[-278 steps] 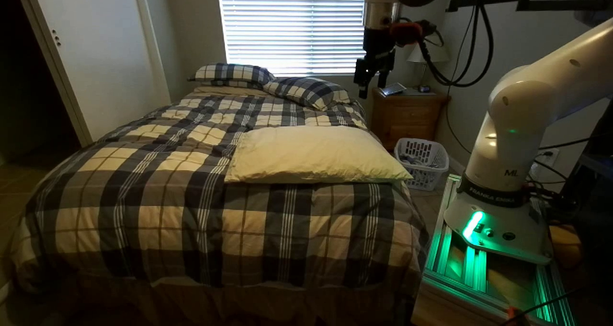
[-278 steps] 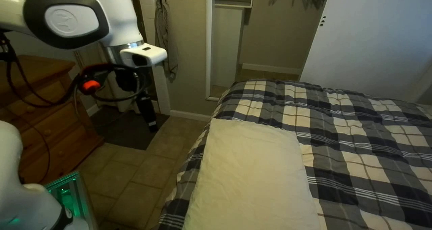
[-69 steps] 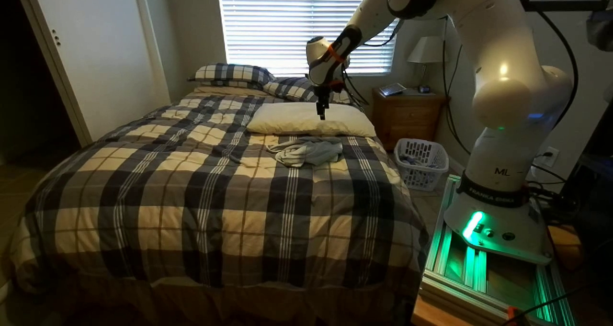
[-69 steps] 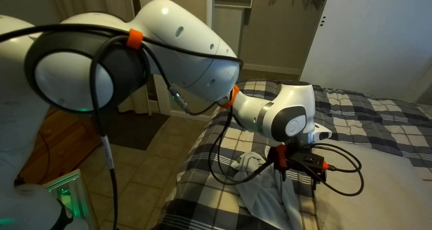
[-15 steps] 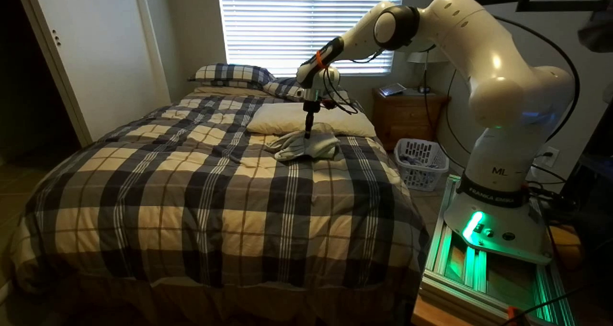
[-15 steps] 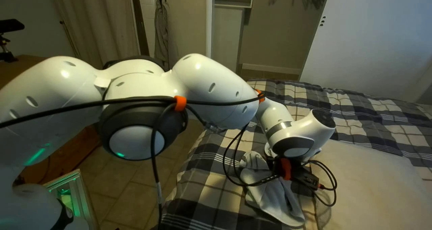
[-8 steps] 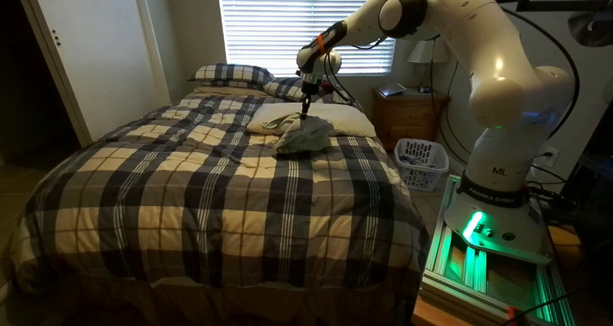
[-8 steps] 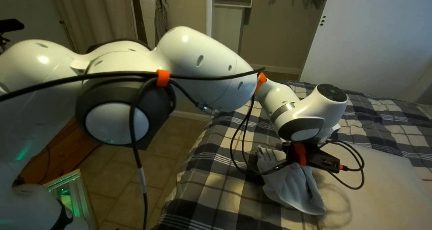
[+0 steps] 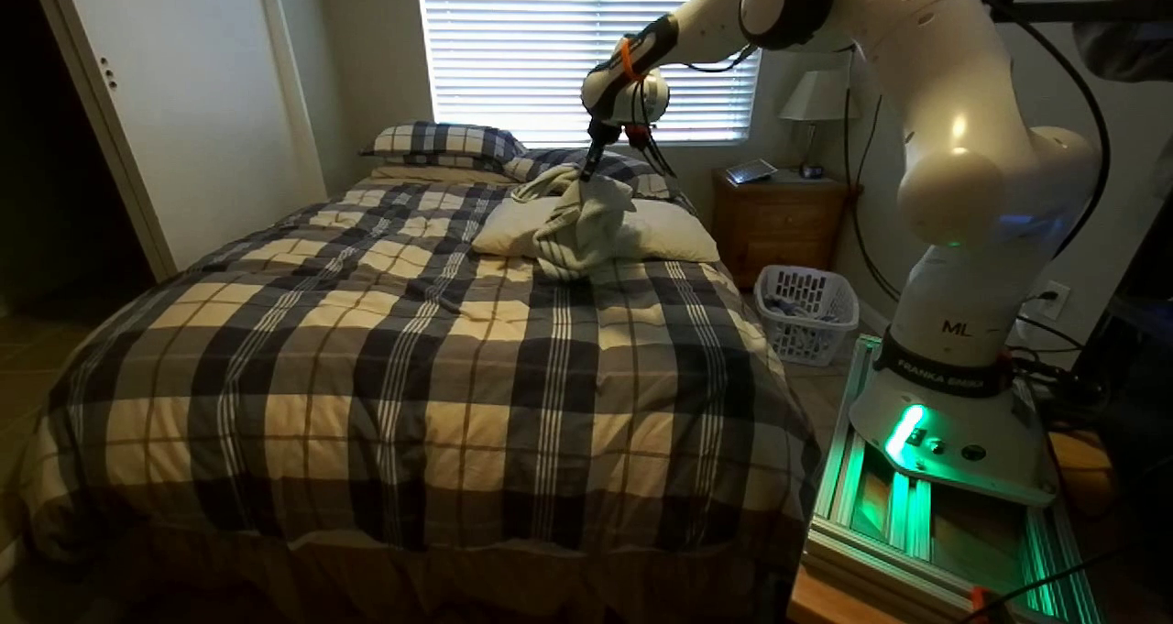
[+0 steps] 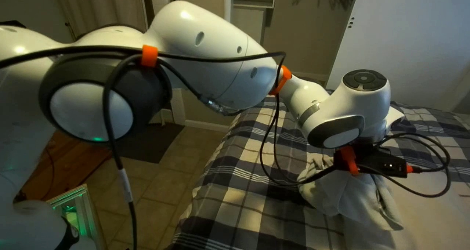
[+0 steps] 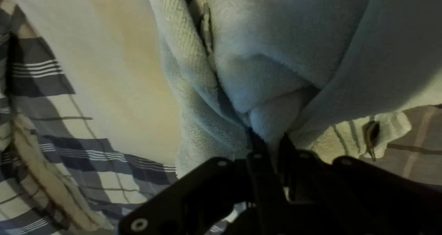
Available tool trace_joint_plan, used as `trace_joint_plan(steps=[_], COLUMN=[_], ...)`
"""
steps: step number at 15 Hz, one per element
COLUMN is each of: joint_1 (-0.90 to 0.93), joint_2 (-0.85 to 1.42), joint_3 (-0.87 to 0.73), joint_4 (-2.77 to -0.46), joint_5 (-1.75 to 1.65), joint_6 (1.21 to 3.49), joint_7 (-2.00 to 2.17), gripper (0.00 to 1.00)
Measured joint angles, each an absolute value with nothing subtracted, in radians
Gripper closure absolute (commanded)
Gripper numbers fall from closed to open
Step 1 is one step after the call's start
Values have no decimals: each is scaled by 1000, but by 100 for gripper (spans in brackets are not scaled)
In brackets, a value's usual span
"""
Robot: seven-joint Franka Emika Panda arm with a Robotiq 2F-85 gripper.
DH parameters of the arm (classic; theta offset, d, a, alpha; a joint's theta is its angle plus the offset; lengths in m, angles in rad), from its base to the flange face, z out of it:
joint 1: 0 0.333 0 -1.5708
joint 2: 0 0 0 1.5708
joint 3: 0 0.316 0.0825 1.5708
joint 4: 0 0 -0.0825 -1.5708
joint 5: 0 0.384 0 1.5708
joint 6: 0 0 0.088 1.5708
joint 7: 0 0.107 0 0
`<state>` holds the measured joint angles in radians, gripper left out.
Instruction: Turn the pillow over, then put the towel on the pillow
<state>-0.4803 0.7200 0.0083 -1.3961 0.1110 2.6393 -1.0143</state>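
Note:
The pale grey-green towel [image 9: 582, 230] hangs bunched from my gripper [image 9: 587, 173] above the front part of the cream pillow [image 9: 674, 230]. Its lower end drops past the pillow's near edge; whether it touches the bed I cannot tell. In the wrist view a fold of the towel [image 11: 276, 31] runs in between the fingertips of the gripper [image 11: 268, 138], pinched there, and bare pillow [image 11: 131, 72] shows to the left. The towel [image 10: 349, 195] hides part of the pillow [image 10: 437, 220] in an exterior view, where the fingers are out of sight behind the cloth and wrist.
A plaid comforter [image 9: 458, 377] covers the bed. Plaid pillows [image 9: 444, 141] lie at its head by the window. To the side stand a wooden nightstand [image 9: 783, 225] with a lamp [image 9: 817, 97] and a white laundry basket [image 9: 806, 317]. Loose cables [image 10: 422, 165] loop from the wrist.
Over the last second my gripper has risen with the towel, carrying it off the comforter toward the pillow. Much earlier the pillow lay nearer the bed's foot; it keeps its place over recent frames.

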Motion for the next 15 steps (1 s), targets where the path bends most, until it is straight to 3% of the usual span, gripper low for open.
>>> trace_joint_plan(steps=[10, 15], joint_1=[-514, -546], joint_2=[684, 684], joint_3=[-29, -31], joint_4=[-1445, -1455], joint_5=[109, 115], joint_6=[3115, 3250], joint_7=[-956, -924], gripper=[94, 95])
